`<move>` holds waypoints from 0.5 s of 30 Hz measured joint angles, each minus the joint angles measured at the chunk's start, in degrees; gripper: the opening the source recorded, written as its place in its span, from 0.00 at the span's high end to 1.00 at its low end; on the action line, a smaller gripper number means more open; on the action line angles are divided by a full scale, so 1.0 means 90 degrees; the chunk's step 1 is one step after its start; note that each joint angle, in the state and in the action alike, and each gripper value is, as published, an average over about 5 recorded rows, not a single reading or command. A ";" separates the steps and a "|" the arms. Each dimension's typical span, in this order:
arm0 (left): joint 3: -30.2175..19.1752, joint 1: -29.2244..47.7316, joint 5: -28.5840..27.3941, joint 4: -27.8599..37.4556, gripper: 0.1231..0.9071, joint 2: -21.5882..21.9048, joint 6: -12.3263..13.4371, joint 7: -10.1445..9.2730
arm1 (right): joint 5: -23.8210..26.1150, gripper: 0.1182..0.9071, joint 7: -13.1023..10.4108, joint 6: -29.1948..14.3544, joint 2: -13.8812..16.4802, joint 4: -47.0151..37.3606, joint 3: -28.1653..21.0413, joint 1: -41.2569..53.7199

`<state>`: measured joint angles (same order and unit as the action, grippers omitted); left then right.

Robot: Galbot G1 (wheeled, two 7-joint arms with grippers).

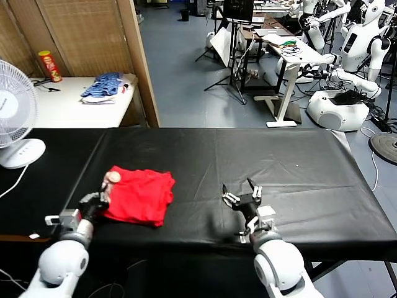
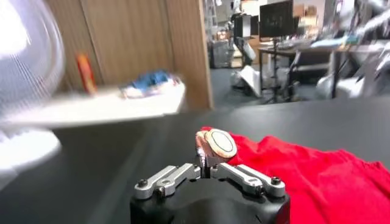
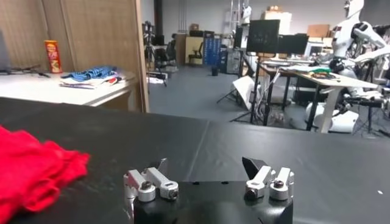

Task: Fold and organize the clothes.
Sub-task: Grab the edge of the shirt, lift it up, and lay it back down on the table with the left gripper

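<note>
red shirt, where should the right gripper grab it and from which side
Judging by its pose, the right edge of the shirt, approached from the robot's right. It lies bunched flat, that edge facing the open right gripper; the left gripper is shut at its left edge.

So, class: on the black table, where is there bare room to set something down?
The widest bare patch runs from the open right gripper to the black table far right edge. It is crowded at the left, where the shut left gripper meets the red T-shirt.
</note>
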<state>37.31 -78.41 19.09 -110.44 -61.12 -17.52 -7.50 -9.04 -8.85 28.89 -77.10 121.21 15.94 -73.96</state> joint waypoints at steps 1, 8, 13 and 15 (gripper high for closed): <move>0.0069 -0.0022 -0.0274 -0.0017 0.96 0.0124 0.0039 0.0015 | 0.0001 0.14 0.0003 0.0000 -0.0008 0.0021 0.0015 -0.0029; 0.0685 -0.0236 -0.2021 -0.0118 0.96 0.1077 0.0368 0.0165 | -0.0067 0.14 0.0032 0.0012 -0.0100 0.0096 0.0026 -0.0178; 0.0808 -0.0393 -0.2403 -0.0421 0.96 0.1247 0.0187 0.0195 | -0.0079 0.14 0.0042 0.0015 -0.0136 0.0101 0.0041 -0.0229; 0.0696 -0.0435 -0.2263 -0.0594 0.96 0.1173 0.0066 0.0202 | -0.0078 0.14 0.0044 0.0015 -0.0148 0.0110 0.0072 -0.0264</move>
<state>43.58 -82.32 -1.27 -115.78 -50.56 -16.93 -5.69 -9.74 -8.45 29.02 -78.43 122.20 16.59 -76.34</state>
